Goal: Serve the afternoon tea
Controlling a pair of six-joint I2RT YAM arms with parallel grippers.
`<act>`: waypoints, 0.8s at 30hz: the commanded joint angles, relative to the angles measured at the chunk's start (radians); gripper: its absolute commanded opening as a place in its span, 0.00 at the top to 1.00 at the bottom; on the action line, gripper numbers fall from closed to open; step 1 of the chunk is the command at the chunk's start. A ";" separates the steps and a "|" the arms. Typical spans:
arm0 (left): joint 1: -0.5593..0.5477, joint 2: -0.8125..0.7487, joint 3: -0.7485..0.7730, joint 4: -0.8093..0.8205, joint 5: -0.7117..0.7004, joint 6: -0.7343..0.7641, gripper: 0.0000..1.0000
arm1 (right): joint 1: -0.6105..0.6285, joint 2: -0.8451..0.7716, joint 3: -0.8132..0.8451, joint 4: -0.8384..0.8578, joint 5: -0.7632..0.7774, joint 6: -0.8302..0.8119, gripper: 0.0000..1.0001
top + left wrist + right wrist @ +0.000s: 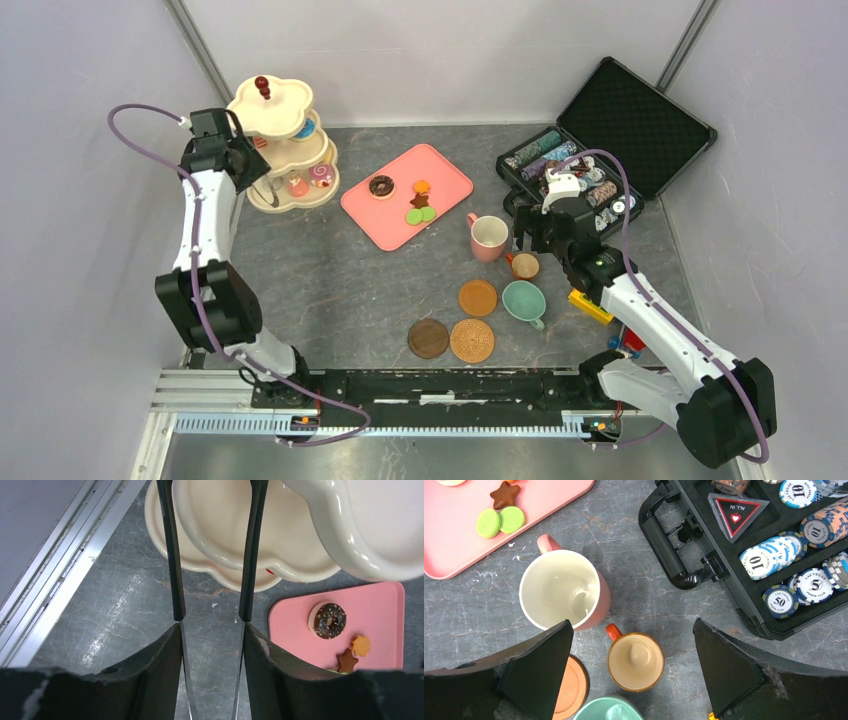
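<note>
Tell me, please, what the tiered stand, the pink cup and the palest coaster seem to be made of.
Tiered stand: probably glazed ceramic or glossy plastic; smooth cream surface with bright highlights. Pink cup: likely ceramic; shiny cream inside. Palest coaster: seemingly woven fibre; fine ringed texture.

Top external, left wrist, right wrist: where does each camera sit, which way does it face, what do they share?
Top external: fixed above and behind the bases, looking down on the grey table; the left arm and right arm show.
Left wrist: on the left arm, facing along the left gripper's fingers, part open, toward the cream three-tier scalloped stand.
Right wrist: on the right arm, facing down between the right gripper's fingers, open, at the brown cup and pink cup.
Shared: the pink rectangular tray appears in all three.
</note>
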 commanded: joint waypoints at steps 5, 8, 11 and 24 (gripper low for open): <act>0.005 -0.177 -0.151 0.055 0.093 -0.021 0.48 | 0.004 -0.043 0.010 0.024 -0.015 -0.005 0.02; 0.003 -0.237 -0.253 0.063 0.163 -0.039 0.49 | 0.004 -0.053 0.002 0.028 -0.020 -0.011 0.02; 0.000 -0.307 -0.336 0.062 0.218 -0.041 0.50 | 0.003 -0.059 -0.002 0.026 -0.033 -0.021 0.02; -0.446 -0.380 -0.437 0.075 0.044 0.061 0.49 | 0.004 -0.060 -0.009 0.032 -0.083 -0.026 0.02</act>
